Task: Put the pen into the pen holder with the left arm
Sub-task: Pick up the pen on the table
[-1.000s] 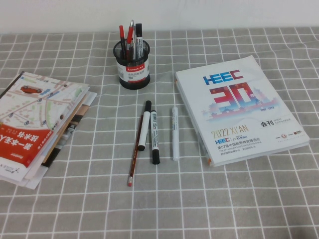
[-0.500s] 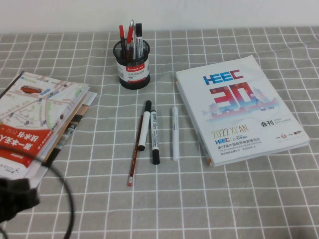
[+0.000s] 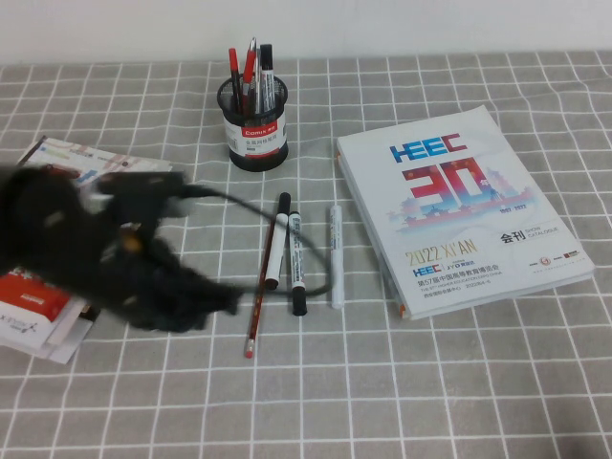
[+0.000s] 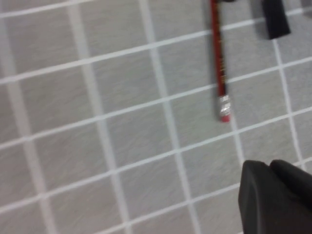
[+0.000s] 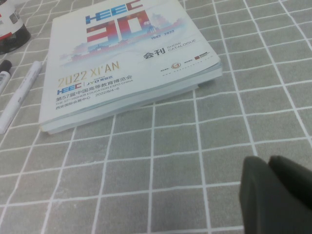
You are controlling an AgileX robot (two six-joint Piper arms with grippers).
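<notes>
The thin dark-red pencil (image 3: 258, 301) lies flat at six o'clock from the black mesh pen holder (image 3: 253, 122). The left gripper (image 4: 275, 197), clenched and empty, hovers near its eraser end, probably lining up. The right gripper (image 5: 278, 195), seemingly clenched, sits parked beside the white catalogue (image 5: 126, 58).

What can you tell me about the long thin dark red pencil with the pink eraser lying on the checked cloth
The long thin dark red pencil lies flat on the grey checked tablecloth, slightly slanted, with its metal ferrule and pink eraser end nearest the robot. Faint gold lettering runs along its shaft. Its far part runs right beside the white-barrelled black-capped marker; whether they touch cannot be told. Nothing grips it: the left gripper, shut, hovers over the cloth close to the eraser end. The right gripper is off by the white catalogue.
</notes>
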